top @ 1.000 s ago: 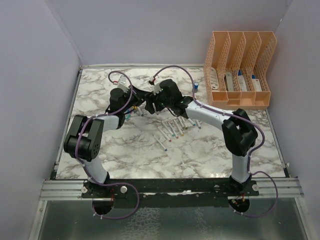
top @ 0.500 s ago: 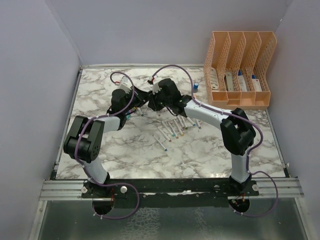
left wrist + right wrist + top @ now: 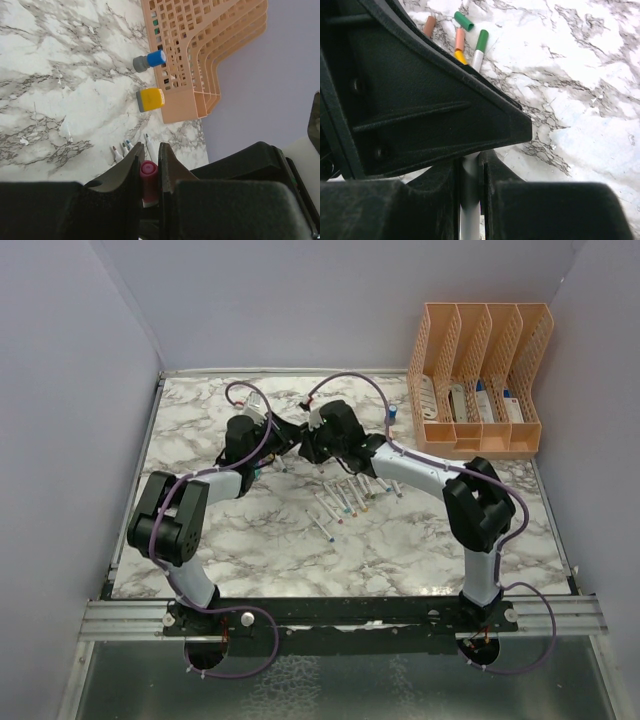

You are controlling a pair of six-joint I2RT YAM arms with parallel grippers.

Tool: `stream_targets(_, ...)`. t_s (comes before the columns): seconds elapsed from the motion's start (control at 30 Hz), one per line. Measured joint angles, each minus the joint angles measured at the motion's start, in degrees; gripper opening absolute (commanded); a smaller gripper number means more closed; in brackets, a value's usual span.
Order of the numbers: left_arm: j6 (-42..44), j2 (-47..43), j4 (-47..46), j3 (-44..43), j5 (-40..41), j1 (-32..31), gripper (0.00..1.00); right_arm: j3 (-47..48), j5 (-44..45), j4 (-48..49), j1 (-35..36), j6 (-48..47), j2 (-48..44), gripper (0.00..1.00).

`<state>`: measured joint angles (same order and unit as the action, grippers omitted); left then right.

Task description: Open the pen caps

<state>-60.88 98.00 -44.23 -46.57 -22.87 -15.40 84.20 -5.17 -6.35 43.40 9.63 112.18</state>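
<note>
While both arms meet over the far middle of the marble worktop, with the orange file organiser well off to the right gripper's outer side, one pen is held between them. The left gripper is pressed together on a pink cap. The right gripper pinches the white pen by its barrel, directly facing the left one. A row of pens lies on the marble just nearer the bases than the right gripper. Whether those carry caps is too small to tell. Beyond the right gripper's fingers lie loose caps, among them a green cap, so some pens look already opened. For this pen, the grip on both ends seems set and the pulling apart remains, with more pens likely to follow.
</note>
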Motion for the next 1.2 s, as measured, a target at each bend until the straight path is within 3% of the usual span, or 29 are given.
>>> stream_targets(0.2, 0.63, 2.21, 4.22, -4.37, -6.08, 0.04, 0.00, -7.06, 1.49, 5.64, -0.50, 1.60, -3.69, 0.01)
stream_targets(0.5, 3.23, 5.31, 5.05, -9.09, 1.03, 10.56, 0.00, -18.78, 1.05, -1.53, 0.15, 1.70, -9.35, 0.01)
stream_targets(1.2, 4.85, -0.20, 6.16, 5.81, 1.25, 15.26, 0.00, -23.54, 12.22, -2.97, 0.15, 0.50, -12.24, 0.01)
